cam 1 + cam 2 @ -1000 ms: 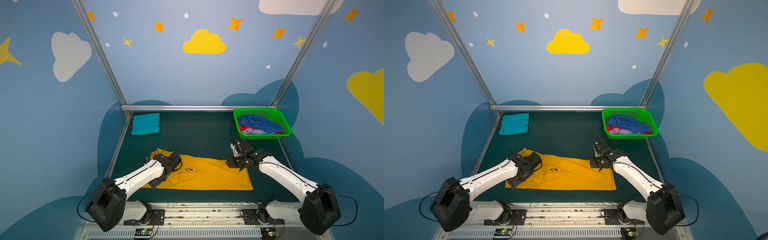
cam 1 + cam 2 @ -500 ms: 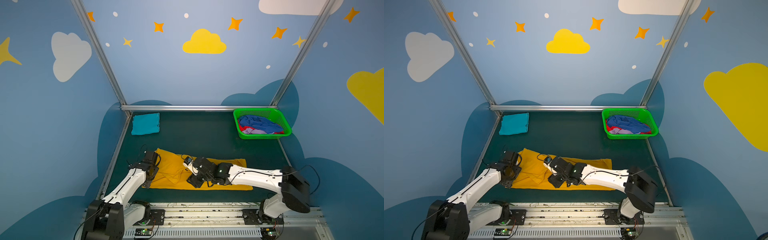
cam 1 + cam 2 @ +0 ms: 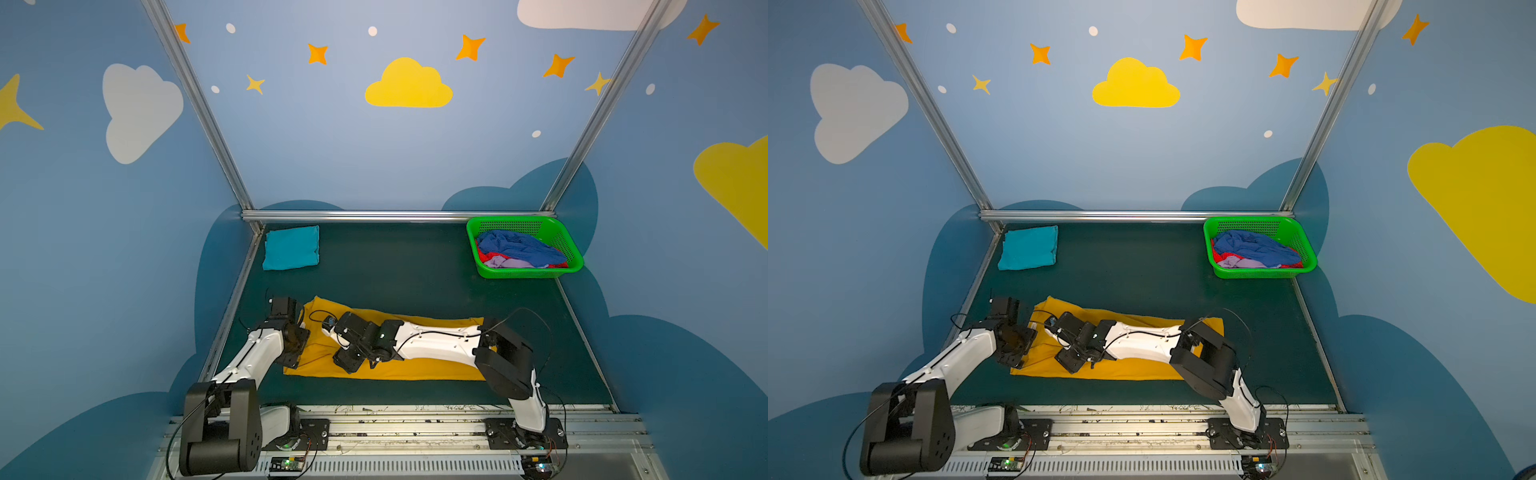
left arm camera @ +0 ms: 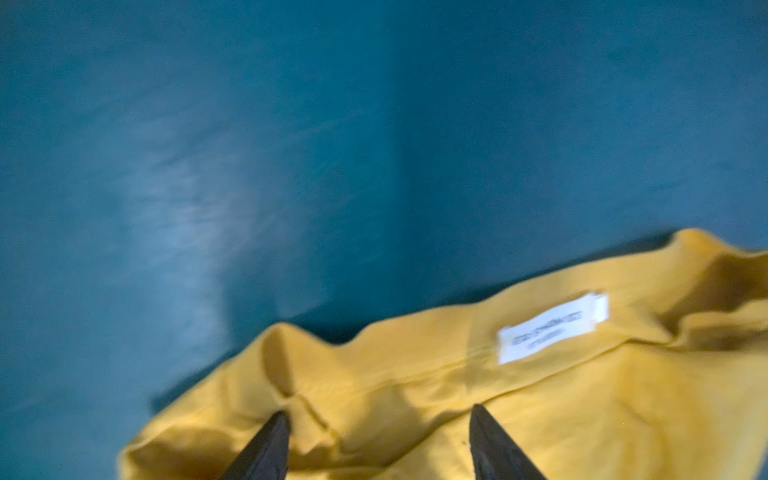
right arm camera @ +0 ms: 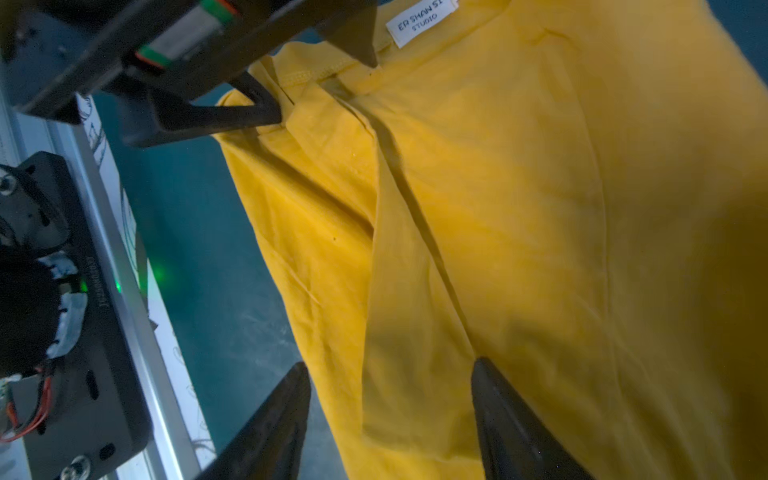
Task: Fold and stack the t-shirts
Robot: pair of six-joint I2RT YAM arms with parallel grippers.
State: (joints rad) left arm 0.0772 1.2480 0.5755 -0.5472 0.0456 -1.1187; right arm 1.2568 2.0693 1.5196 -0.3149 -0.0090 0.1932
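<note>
Dark green table mat [image 3: 395, 282] carries the mustard-yellow cotton t-shirt [image 3: 415, 371] flat near its front edge; left gripper [image 4: 378, 409] and right gripper [image 5: 390, 365] stand with jaws parted toward its collar end, neither closed on cloth.

Soft matt cloth yellow t-shirt [image 3: 318, 357]; glossy perforated plastic basket [image 3: 528, 273]

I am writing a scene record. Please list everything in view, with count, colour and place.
yellow t-shirt: one, mustard, spread flat at the near side
label: one, white, at its collar
teal t-shirt: one, teal, folded, far left corner
basket: one, bright green, far right corner
blue t-shirt: one, blue, topmost in basket
red t-shirt: one, red, beneath the blue
lavender t-shirt: one, lavender, basket's front
table: one, dark teal
left gripper: one, black, open at the yellow collar
right gripper: one, black, open over the yellow t-shirt
</note>
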